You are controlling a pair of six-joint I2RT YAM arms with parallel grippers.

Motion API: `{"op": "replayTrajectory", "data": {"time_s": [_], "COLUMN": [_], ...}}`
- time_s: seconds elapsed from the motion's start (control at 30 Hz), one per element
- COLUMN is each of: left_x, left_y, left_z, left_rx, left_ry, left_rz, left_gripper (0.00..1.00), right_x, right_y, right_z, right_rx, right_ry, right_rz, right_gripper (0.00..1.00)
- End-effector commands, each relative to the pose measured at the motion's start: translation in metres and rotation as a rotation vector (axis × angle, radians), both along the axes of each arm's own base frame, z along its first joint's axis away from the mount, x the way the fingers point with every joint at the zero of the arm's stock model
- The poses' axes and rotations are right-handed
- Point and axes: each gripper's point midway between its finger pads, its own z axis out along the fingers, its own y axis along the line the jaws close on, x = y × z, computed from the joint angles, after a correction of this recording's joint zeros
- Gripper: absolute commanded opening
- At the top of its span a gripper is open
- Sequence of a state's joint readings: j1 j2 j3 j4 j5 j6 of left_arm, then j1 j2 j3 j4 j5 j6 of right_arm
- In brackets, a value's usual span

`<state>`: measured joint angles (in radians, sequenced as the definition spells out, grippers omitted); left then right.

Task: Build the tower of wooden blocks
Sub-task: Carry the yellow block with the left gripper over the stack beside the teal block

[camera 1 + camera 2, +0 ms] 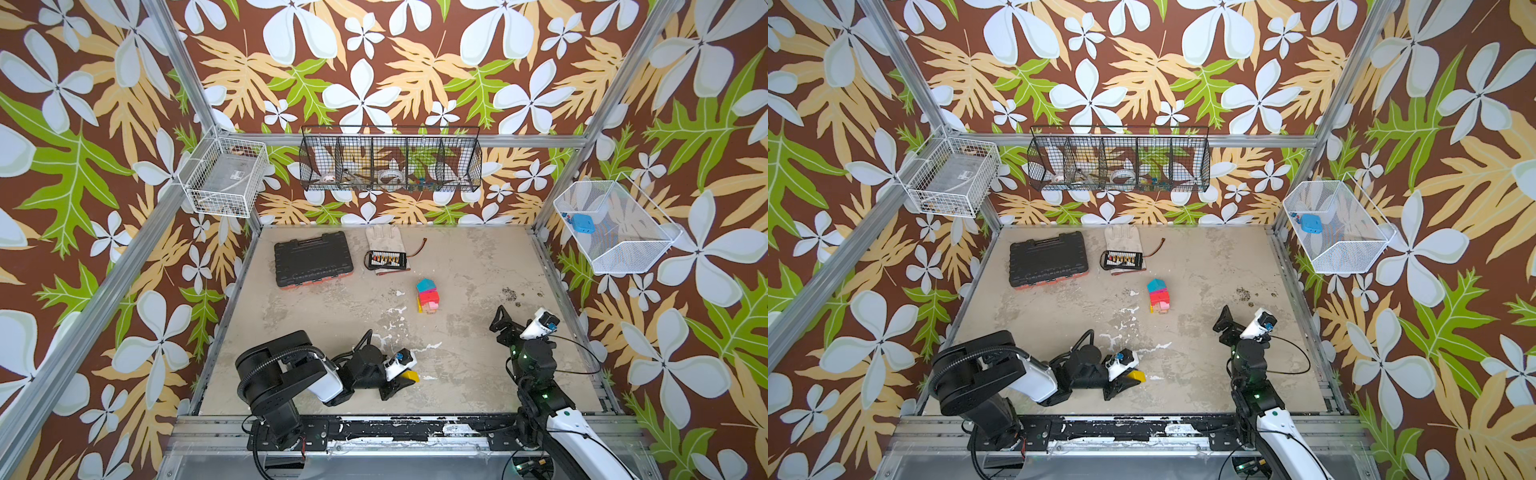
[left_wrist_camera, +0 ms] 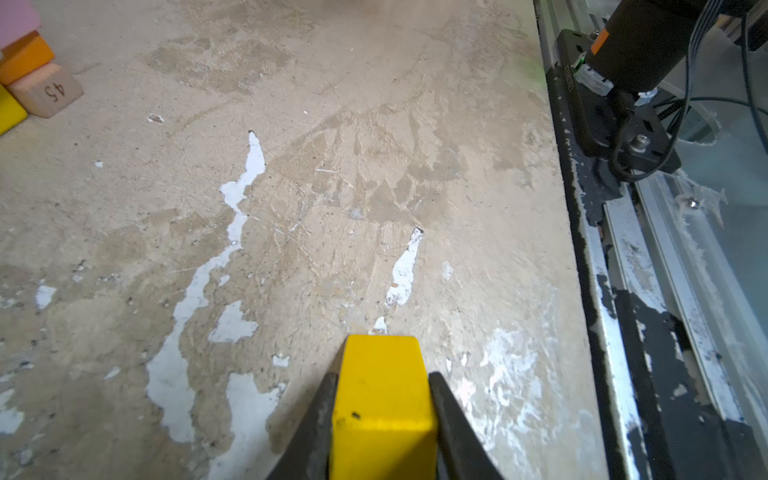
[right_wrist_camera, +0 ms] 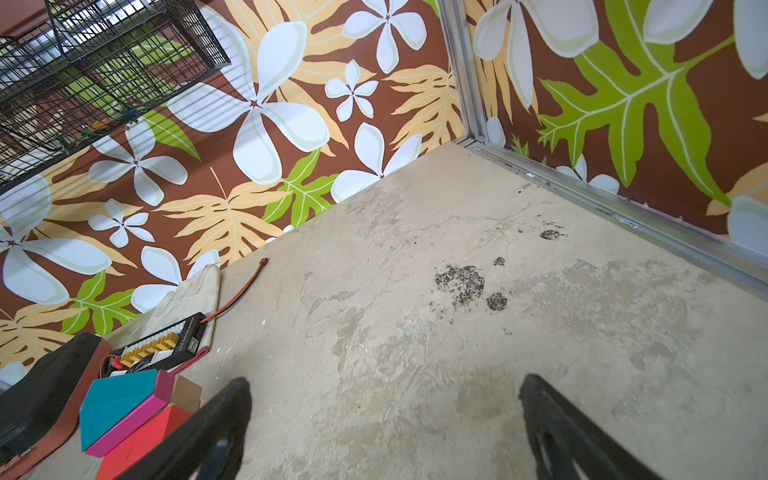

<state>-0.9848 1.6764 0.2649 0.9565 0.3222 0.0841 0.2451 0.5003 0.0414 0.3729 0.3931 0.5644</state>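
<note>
My left gripper (image 1: 406,380) (image 2: 382,376) is low near the table's front edge, shut on a yellow wood block (image 1: 412,376) (image 1: 1137,376) (image 2: 382,399); both fingers press its sides. The tower (image 1: 428,296) (image 1: 1158,296) stands mid-table, a stack of pink, red, magenta, yellow and plain wood blocks with a teal piece (image 1: 427,285) (image 3: 116,403) on top. Its lowest blocks (image 2: 41,89) show in the left wrist view. My right gripper (image 1: 503,322) (image 1: 1224,321) (image 3: 384,386) hovers right of the tower, open with nothing between its fingers.
A black tool case (image 1: 312,258) lies at the back left. Beside it a pale glove (image 1: 382,239) carries a small black connector board (image 1: 385,258) with a red wire. Wire baskets (image 1: 390,160) hang on the walls. A metal rail (image 2: 615,291) borders the table's front.
</note>
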Motion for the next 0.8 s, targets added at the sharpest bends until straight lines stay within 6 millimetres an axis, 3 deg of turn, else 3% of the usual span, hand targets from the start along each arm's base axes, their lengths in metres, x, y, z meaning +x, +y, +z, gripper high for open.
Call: {"op": "replayTrajectory", "data": {"time_s": [0.0, 0.2, 0.37, 0.53, 0.77], "left_x": [0.003, 0.021, 0.050, 0.085, 0.120], "left_y": [-0.006, -0.032, -0.054, -0.066, -0.086], "left_z": [0.009, 0.044, 0.074, 0.103, 0.121], "left_rx": [-0.018, -0.036, 0.013, -0.032, -0.011], "left_ry": [-0.013, -0.057, -0.154, -0.120, -0.180], "left_rz": [-0.002, -0.015, -0.011, -0.006, -0.013], "left_gripper": [0.25, 0.22, 0.23, 0.22, 0.22], "right_x": [0.001, 0.001, 0.001, 0.001, 0.002], "right_y": [0.000, 0.000, 0.000, 0.001, 0.001], "right_z": [0.007, 0.007, 0.007, 0.007, 0.007], "right_rx": [-0.003, -0.003, -0.002, -0.003, -0.004], "right_ry": [-0.025, -0.026, -0.024, -0.024, -0.023], "right_rz": [0.001, 0.000, 0.000, 0.002, 0.003], "right_gripper": [1.00, 1.00, 1.00, 1.00, 1.00]}}
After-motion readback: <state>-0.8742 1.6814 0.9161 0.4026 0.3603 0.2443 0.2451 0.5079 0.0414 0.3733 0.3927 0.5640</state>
